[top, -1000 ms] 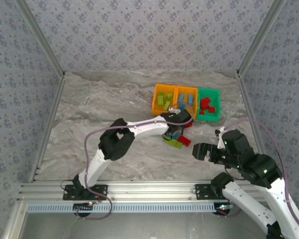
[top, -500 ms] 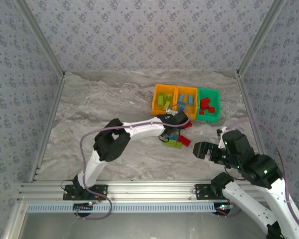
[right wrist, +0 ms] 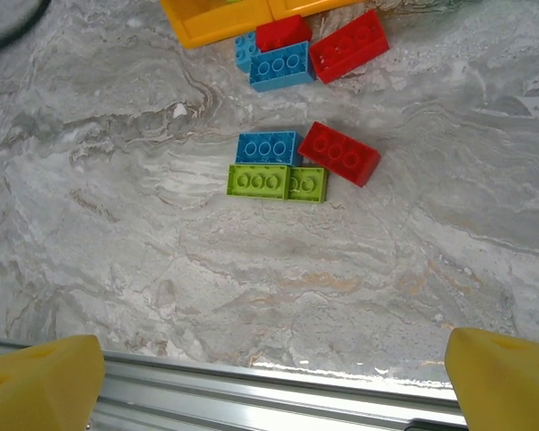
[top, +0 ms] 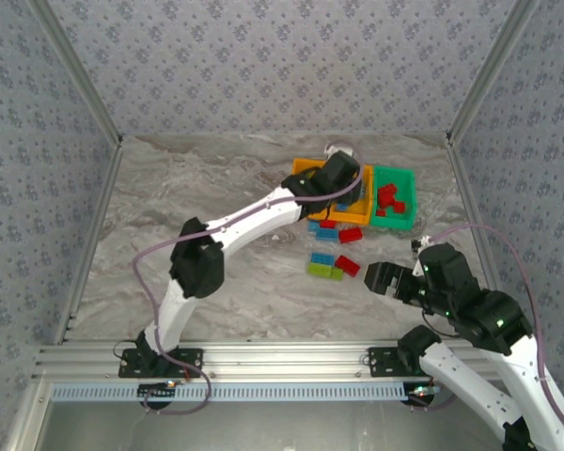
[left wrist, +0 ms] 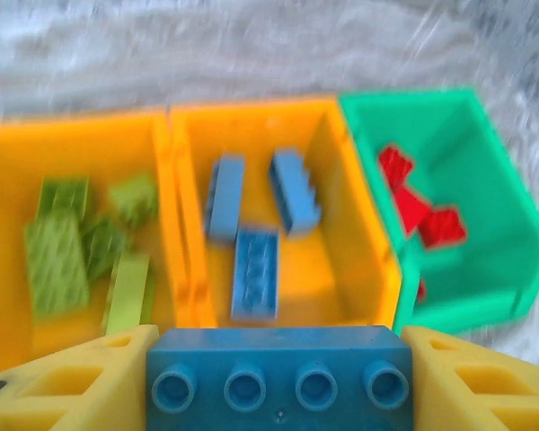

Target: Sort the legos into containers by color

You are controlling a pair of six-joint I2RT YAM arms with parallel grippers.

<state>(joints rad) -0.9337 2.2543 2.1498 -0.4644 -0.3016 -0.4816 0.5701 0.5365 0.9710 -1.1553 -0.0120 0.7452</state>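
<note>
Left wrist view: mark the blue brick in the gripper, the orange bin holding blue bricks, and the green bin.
blue brick [left wrist: 274, 377], left wrist view, middle of its studded face.
orange bin with blue bricks [left wrist: 251, 130], left wrist view, inner far wall.
green bin [left wrist: 422, 126], left wrist view, inner far wall.

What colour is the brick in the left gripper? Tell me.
Blue; the brick shows best in the left wrist view.

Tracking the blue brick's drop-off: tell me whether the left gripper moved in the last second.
Yes. In the top view the left gripper went from the loose bricks, away from the arm bases, to the middle orange bin, holding a blue brick.
</note>
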